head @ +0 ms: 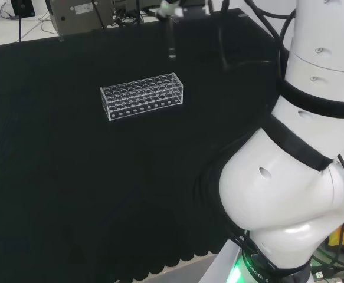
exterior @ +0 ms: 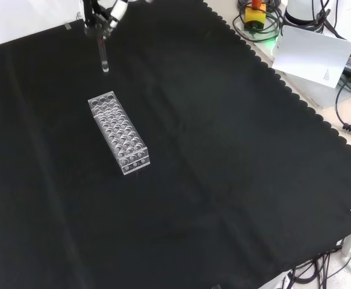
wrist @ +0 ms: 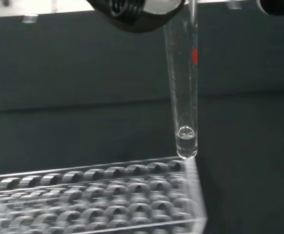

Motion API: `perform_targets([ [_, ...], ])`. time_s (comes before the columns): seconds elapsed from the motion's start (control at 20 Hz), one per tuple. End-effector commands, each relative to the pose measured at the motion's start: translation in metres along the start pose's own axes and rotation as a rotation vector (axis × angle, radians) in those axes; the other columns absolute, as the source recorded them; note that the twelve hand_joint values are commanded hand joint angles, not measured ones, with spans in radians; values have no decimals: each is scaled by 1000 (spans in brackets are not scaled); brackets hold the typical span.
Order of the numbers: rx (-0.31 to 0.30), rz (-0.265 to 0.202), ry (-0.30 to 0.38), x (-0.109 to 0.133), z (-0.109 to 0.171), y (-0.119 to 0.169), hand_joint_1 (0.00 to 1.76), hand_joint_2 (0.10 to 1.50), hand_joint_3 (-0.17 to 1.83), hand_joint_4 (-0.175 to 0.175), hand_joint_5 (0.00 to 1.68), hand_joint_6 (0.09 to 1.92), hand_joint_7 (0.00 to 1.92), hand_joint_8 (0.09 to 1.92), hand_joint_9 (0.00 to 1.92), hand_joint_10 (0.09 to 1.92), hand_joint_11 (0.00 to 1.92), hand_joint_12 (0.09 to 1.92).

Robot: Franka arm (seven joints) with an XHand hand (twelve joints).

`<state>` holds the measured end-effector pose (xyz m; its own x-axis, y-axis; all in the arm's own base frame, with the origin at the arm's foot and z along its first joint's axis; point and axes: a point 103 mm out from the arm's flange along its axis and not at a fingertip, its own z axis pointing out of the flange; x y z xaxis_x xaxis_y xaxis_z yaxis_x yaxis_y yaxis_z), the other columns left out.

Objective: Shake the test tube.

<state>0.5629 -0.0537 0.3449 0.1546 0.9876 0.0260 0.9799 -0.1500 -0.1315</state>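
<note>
The arm's big white links (head: 290, 177) fill the right of the head view, reaching out to the far side of the surface. The hand (exterior: 116, 11) hangs up at the top edge of the front view, fingers closed around the top of the test tube (exterior: 104, 57), which hangs nearly upright below it.

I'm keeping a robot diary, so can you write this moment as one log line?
hand: holds test tube upright | tube: above cloth, beyond rack end | rack: on cloth, no tubes seen
</note>
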Motion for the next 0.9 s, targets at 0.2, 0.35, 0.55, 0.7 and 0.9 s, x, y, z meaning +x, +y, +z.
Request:
perform_targets([
  [0.2, -1, 29, -5, -20, -4, -4, 1326, 1047, -175, -175, 1409, 87, 1405, 586, 1774, 121, 1541, 736],
  [0.35, -5, -18, 22, 3, 0, -2, 1326, 1047, -175, -175, 1409, 87, 1405, 585, 1775, 120, 1541, 736],
  [0.55, -16, -99, 67, 45, 2, 5, 1326, 1046, -175, -175, 1409, 87, 1406, 583, 1775, 118, 1541, 736],
  [0.7, -26, -162, 95, 78, 1, 9, 1326, 1046, -175, -175, 1410, 87, 1407, 582, 1775, 116, 1540, 736],
  [0.9, -35, -232, 145, 113, -2, 10, 1326, 1046, -175, -175, 1410, 87, 1408, 579, 1777, 115, 1541, 736],
])
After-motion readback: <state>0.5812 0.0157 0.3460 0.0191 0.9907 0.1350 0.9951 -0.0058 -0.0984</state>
